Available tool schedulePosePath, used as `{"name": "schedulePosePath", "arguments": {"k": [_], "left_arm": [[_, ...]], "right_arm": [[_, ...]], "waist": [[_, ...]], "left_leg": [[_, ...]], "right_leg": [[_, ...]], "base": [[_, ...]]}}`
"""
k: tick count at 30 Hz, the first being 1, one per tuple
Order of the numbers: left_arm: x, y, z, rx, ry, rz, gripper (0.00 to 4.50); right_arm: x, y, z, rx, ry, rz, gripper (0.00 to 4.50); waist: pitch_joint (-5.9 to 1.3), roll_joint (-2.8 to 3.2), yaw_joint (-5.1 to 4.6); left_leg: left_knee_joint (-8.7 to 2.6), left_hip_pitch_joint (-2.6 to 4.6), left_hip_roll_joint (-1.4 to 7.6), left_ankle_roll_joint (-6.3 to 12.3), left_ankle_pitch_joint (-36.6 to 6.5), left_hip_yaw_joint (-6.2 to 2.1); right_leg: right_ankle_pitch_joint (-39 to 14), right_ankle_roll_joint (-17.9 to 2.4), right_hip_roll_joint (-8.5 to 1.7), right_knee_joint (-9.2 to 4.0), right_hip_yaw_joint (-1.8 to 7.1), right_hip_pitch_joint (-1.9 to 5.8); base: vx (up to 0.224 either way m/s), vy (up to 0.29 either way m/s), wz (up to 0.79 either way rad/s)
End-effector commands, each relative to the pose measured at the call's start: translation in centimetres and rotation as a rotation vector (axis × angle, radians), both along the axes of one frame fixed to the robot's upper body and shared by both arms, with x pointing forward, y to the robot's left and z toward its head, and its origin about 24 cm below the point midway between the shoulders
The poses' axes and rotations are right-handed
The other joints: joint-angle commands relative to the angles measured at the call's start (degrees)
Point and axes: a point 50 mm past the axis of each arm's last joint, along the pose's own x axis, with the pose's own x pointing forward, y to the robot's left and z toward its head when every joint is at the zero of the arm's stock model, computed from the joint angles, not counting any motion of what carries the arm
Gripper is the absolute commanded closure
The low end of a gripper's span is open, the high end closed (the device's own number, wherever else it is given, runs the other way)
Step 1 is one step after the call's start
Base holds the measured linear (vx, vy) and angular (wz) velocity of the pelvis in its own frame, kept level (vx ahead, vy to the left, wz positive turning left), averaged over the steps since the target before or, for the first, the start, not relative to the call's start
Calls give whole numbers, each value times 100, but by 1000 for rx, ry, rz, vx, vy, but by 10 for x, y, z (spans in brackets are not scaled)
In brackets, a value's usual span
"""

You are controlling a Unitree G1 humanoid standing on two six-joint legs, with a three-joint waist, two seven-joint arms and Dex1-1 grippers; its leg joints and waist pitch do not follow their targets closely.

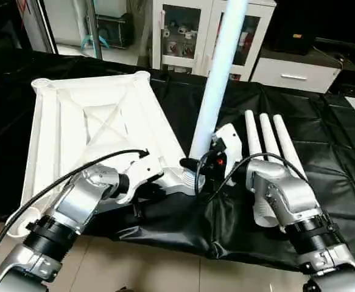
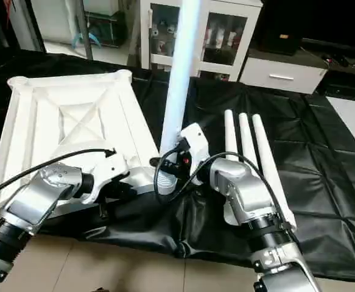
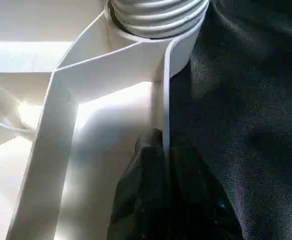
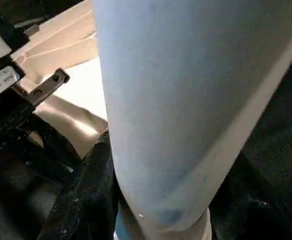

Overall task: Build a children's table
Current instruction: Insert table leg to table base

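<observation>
The white tabletop (image 1: 92, 121) lies upside down on the black-covered worktable, its X-braced ribs facing up. One white leg (image 1: 217, 79) stands upright in the tabletop's near right corner socket (image 3: 156, 15), where its threaded end shows. My right gripper (image 1: 204, 164) is shut on this leg low down, and the leg (image 4: 186, 100) rises between its fingers. My left gripper (image 1: 159, 182) is shut on the tabletop's thin rim beside that corner, with its black fingers (image 3: 151, 165) pinching the rim wall. Three more legs (image 1: 268, 140) lie side by side to the right.
The black cover (image 1: 165, 237) hangs in folds over the worktable's near edge, just below both grippers. Behind the worktable stand a white glass-door cabinet (image 1: 189, 30) and a low white drawer unit (image 1: 293, 73). Bare black cover (image 1: 329, 140) stretches right of the lying legs.
</observation>
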Motion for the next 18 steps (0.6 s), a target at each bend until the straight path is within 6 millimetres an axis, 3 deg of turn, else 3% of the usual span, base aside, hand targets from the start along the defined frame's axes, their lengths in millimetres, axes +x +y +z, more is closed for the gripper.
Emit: {"name": "schedulePosePath", "arguments": {"k": [1,8,18], "left_arm": [[-16,-10,-23,13,111,-67,450],[-16,-10,-23,17,111,-65,450],[-16,-9,-23,19,111,-58,450]], "right_arm": [[-3,3,-11,-39,47,37,262],[2,1,-12,-23,84,18,262],[0,-12,-28,79,183,-78,263]], "waist": [[-225,-16,-15],[-229,-53,-13],[-239,-33,-10]], "left_leg": [[-429,92,226,-176,-1379,-84],[-439,97,229,-201,-1460,-85],[-448,105,234,-230,-1486,-84]], "right_leg": [[-1082,-980,-310,-452,226,129],[-1121,-962,-305,-458,227,124],[-1006,-1012,-304,-456,227,117]], "base": [[0,0,0],[0,0,0],[0,0,0]]}}
